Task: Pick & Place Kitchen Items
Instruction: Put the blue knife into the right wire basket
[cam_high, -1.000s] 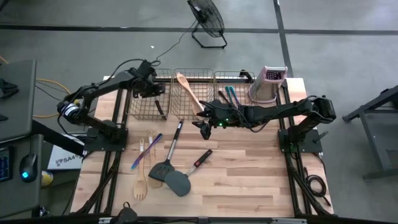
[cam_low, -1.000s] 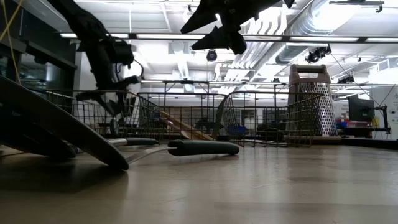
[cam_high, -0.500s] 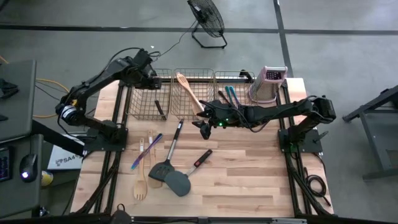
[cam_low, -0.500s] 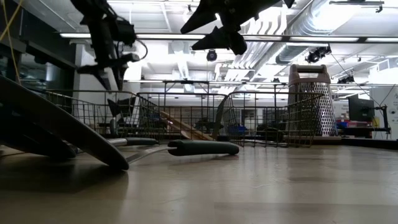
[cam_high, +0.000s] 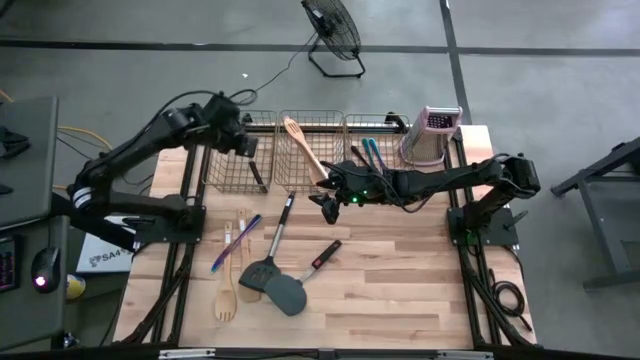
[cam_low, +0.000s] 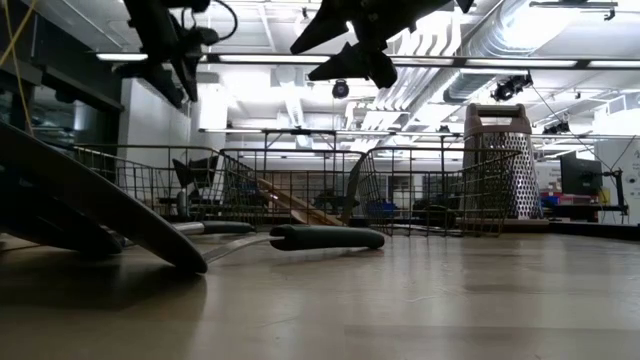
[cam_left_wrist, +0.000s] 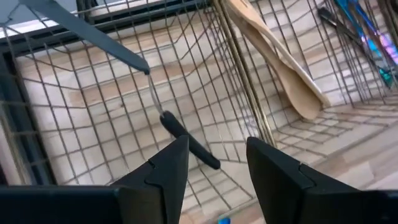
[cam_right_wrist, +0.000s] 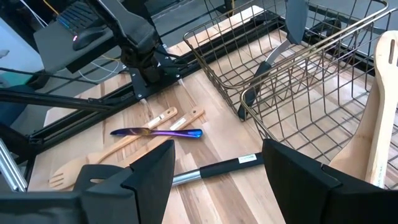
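A pale butcher-block wooden table (cam_high: 400, 270) fills the centre of the high view, with three wire mesh baskets (cam_high: 312, 128) lined along its upper edge and an upright metal box grater with a pinkish top (cam_high: 433, 133) at the upper right. The left gripper (cam_high: 243, 146), fingers parted and empty, hangs above the leftmost basket at upper left, where a dark grey spatula with a black handle (cam_left_wrist: 146, 84) leans on the wire. The right gripper (cam_high: 328, 205), also spread and holding nothing, hovers mid-frame just below the middle basket, which holds a pale wooden spoon (cam_high: 303, 148). Lower left of centre, loose on the wood, lie two dark grey spatulas (cam_high: 275, 283), a pale wooden fork and spoon (cam_high: 232, 283) and a slender blue-purple piece (cam_high: 234, 243). These utensils look light and stiff; smooth handles could slip, so a mid-handle pinch seems soundest.
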